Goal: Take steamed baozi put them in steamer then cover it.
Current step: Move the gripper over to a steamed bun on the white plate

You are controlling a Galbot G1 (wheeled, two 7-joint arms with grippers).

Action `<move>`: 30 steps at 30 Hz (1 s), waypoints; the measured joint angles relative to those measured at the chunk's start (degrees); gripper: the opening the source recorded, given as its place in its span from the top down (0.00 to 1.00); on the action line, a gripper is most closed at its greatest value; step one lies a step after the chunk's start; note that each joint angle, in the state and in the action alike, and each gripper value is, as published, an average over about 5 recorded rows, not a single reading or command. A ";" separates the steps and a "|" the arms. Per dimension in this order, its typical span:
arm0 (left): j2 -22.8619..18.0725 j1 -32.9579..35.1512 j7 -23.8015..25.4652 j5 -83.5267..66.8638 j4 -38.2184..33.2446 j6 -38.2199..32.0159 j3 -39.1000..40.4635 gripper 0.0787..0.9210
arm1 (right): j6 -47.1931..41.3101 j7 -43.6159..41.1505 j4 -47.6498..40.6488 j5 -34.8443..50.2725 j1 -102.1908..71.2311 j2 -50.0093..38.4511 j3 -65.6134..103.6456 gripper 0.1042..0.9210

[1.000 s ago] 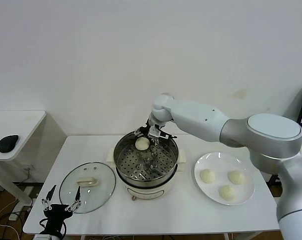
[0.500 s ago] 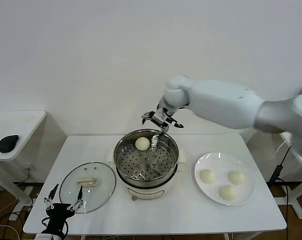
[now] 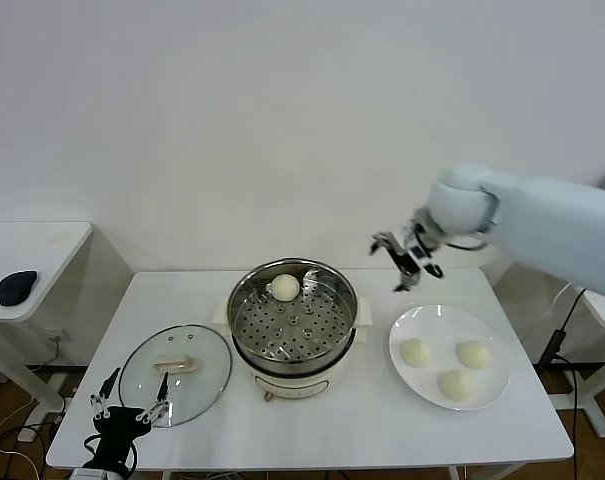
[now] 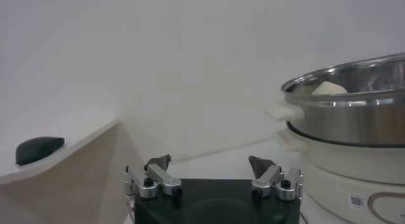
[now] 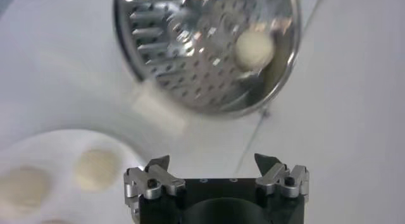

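One baozi (image 3: 285, 287) lies on the perforated tray at the back of the steel steamer (image 3: 294, 325) in the middle of the table; it also shows in the right wrist view (image 5: 255, 50). Three baozi (image 3: 416, 352) lie on the white plate (image 3: 449, 357) at the right. The glass cover (image 3: 175, 373) with its cream handle lies flat on the table left of the steamer. My right gripper (image 3: 406, 257) is open and empty in the air between steamer and plate, above the plate's back edge. My left gripper (image 3: 128, 411) is open, low at the table's front left.
A side desk (image 3: 32, 250) with a black mouse (image 3: 16, 286) stands to the left. The steamer's steel wall and cream base (image 4: 354, 136) show beside my left gripper. The table's right front corner lies past the plate.
My right gripper has left the baozi in the steamer, risen out of it and swung right towards the plate. The left arm has not moved.
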 measured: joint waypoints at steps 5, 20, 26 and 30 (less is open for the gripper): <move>-0.23 0.12 -0.03 0.15 0.25 -0.02 0.15 0.12 | -2.42 0.54 1.94 -1.27 -4.77 -5.75 1.69 0.12; -1.08 0.73 -0.15 0.59 0.32 0.14 -0.16 0.12 | -4.00 1.83 -0.78 -7.82 -25.98 -10.51 15.35 0.12; -1.15 0.93 -0.16 0.46 0.44 0.23 -0.61 0.12 | -3.66 2.49 -4.37 -10.35 -32.86 -8.88 20.32 0.12; -1.18 0.98 -0.13 0.35 0.52 0.26 -0.83 0.12 | -3.55 2.78 -6.74 -11.24 -35.91 -7.02 22.47 0.13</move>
